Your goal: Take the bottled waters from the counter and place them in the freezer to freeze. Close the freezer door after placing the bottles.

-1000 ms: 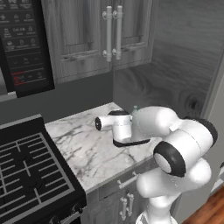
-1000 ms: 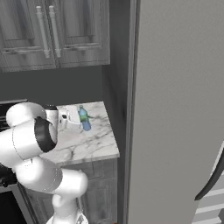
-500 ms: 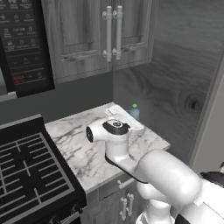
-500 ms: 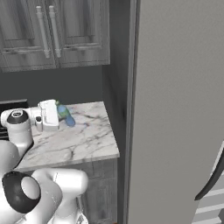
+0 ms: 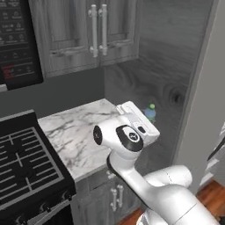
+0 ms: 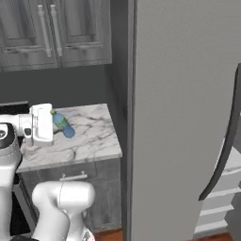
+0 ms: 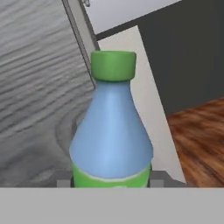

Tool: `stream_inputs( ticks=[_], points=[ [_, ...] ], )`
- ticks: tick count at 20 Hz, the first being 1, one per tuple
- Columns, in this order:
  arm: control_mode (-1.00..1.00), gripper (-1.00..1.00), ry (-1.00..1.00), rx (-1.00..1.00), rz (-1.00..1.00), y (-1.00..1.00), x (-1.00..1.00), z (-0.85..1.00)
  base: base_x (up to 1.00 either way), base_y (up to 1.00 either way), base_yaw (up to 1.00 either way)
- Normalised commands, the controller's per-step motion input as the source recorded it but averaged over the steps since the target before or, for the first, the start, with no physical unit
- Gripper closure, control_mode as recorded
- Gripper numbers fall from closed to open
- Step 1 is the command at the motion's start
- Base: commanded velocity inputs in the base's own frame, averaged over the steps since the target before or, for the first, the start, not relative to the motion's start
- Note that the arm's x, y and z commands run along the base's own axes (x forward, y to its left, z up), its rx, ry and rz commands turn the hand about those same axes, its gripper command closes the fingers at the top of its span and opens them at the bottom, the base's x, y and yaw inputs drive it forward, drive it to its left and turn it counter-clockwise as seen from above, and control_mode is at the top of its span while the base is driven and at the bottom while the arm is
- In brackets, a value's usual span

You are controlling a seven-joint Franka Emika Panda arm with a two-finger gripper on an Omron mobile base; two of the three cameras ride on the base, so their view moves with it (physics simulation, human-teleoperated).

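My gripper [image 7: 111, 177] is shut on one of the bottled waters [image 7: 111, 135], a blue-tinted bottle with a green cap and green label. In the left base view the hand [image 5: 137, 121] holds the bottle [image 5: 150, 114] above the white marble counter [image 5: 72, 132], well in front of its right back corner. From the right, the gripper [image 6: 55, 123] carries the bottle [image 6: 62, 126] tilted over the counter [image 6: 94, 139]. The freezer door [image 6: 188, 94] stands open to the right, with its dark bar handle [image 6: 225, 146] and pale shelves [image 6: 221, 193] behind it.
A black gas stove [image 5: 26, 162] sits left of the counter, with a microwave [image 5: 17, 39] above it. Dark wood wall cabinets [image 5: 88, 30] hang over the counter. A dark wood side panel [image 5: 167, 79] stands between counter and freezer. Wood floor [image 5: 211, 197] lies below.
The gripper has drawn back over the counter with the bottle in its hold. The arm's elbow has come down and forward, and the views have shifted slightly.
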Motion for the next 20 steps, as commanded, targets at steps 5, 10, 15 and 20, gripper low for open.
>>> stream_inputs(
  ticks=[5, 10, 15, 20],
  points=[
    [1.00, 1.00, 0.00, 0.00, 0.00, 0.00, 0.00, 0.00, -1.00, -0.99, -0.03],
    [1.00, 1.00, 0.00, 0.00, 0.00, 0.00, 0.00, 0.00, -0.49, -1.00, 0.06],
    [1.00, 1.00, 0.00, 0.00, 0.00, 0.00, 0.00, 0.00, -0.14, -1.00, 0.22],
    [1.00, 1.00, 0.00, 0.00, 0.00, 0.00, 0.00, 0.00, 0.11, -1.00, 0.12]
  ],
)
